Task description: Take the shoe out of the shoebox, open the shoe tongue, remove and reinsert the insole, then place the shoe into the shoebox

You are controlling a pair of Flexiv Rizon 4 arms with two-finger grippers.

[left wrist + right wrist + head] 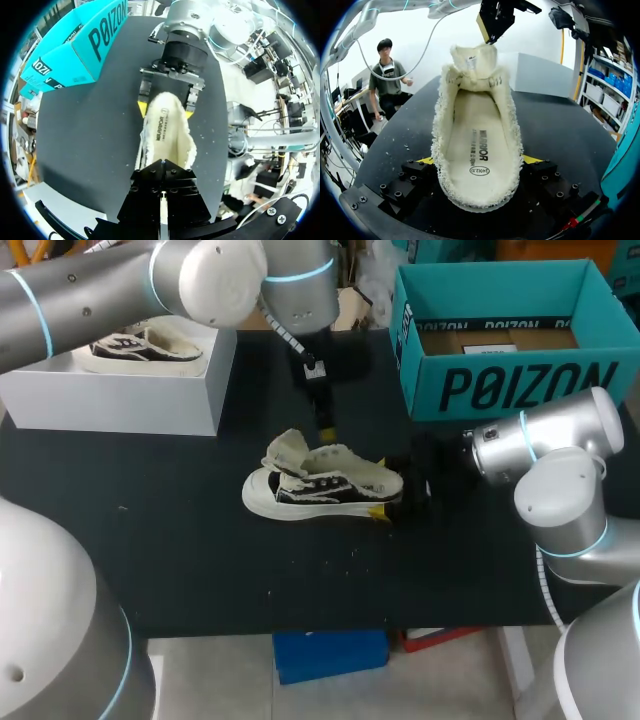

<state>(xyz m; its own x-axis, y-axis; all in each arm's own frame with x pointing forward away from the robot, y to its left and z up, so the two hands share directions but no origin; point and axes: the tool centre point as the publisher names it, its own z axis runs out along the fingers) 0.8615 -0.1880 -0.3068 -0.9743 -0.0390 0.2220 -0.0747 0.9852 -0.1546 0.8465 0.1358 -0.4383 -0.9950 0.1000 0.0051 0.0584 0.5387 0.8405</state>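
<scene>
The black worktop (180, 530) carries everything in reach. My right claw (479, 161) is clenched on the heel of the shoe (320, 490), one yellow tip pressed to each side of its fuzzy collar. The shoe stands on its sole near the middle of the worktop, toe pointing away from this claw. Its cream insole (475, 135) lies flat inside. At the far end of the opening the tongue (472, 62) is lifted upright. My left claw (326, 430) hangs right at the tongue's top edge; I cannot tell whether it has a grip on it. The teal shoebox (520, 380) stands open, well apart from the shoe, at the worktop's back right. At back left a white box (120, 390) carries a second shoe (140, 345).
</scene>
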